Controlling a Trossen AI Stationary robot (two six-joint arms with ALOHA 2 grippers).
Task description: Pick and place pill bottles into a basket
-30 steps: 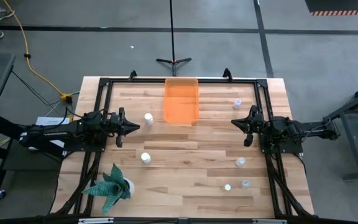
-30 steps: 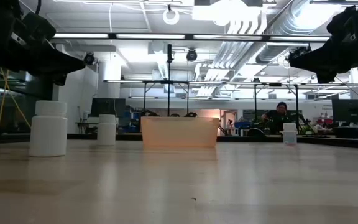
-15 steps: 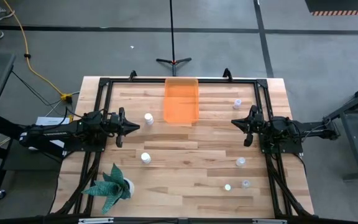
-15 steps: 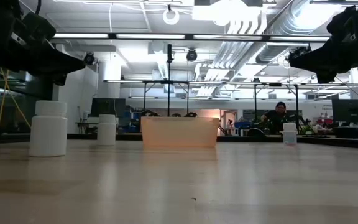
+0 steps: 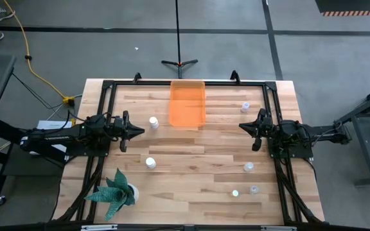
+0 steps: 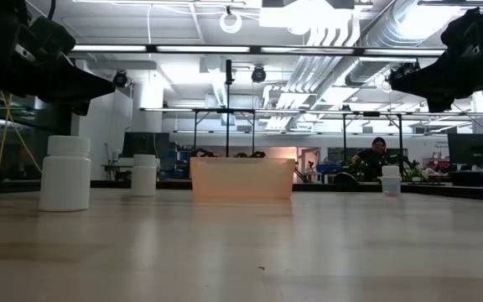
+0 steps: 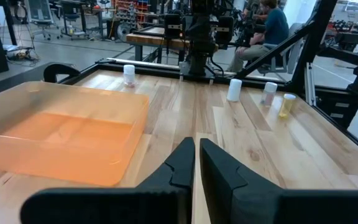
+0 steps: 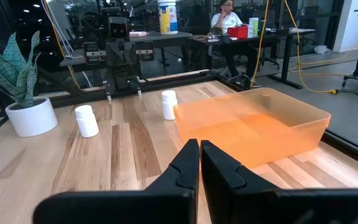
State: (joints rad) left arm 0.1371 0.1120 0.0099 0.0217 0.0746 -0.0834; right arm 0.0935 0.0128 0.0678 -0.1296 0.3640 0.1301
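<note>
The left gripper hangs above the table with its fingers drawn almost together on nothing, and the right gripper faces it from the opposite side, fingers fully together and likewise empty. The orange basket lies between the two grippers toward the far edge, just beyond one pill bottle that stands right ahead of the left fingertips, and bare wood lies open between the grippers. A second bottle and a potted plant sit on the left gripper's near side, while the right gripper has one bottle toward the far edge and three bottles toward the near edge.
</note>
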